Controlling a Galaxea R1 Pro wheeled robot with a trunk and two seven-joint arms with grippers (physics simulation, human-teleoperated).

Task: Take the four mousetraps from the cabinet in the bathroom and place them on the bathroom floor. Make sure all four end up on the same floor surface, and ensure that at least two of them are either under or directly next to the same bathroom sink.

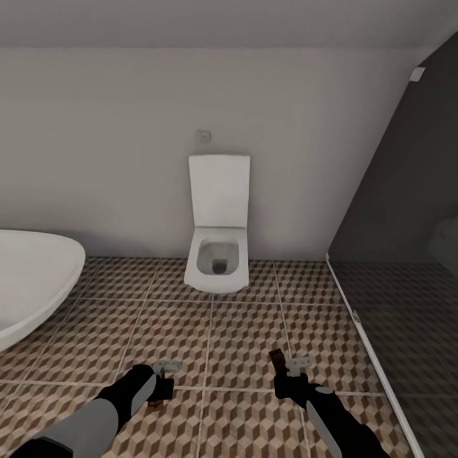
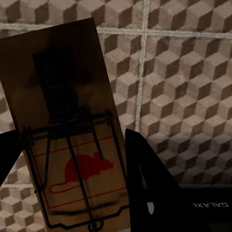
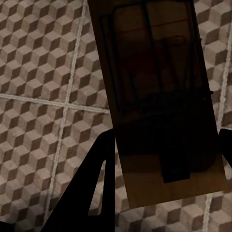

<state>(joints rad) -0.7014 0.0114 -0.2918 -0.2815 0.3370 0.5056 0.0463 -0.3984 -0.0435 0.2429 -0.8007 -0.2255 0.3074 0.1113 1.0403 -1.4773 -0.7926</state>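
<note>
Each hand holds one mousetrap above the bathroom floor (image 1: 242, 331) of cube-patterned tiles. My left gripper (image 1: 164, 378) is shut on a mousetrap (image 2: 72, 121), a brown board with dark wire and a red mouse print; one black finger (image 2: 145, 183) presses its edge. In the head view that trap (image 1: 154, 401) peeks out below the left hand. My right gripper (image 1: 291, 372) is shut on another mousetrap (image 3: 159, 111), which in the head view sticks up as a dark sliver (image 1: 277, 359). The cabinet and the sink are out of view.
A white wall-hung toilet (image 1: 218, 257) with its lid up stands straight ahead against the pale wall. The rim of a white bathtub (image 1: 35, 280) curves in at the left. A dark glass shower partition (image 1: 407, 267) with a floor rail closes off the right.
</note>
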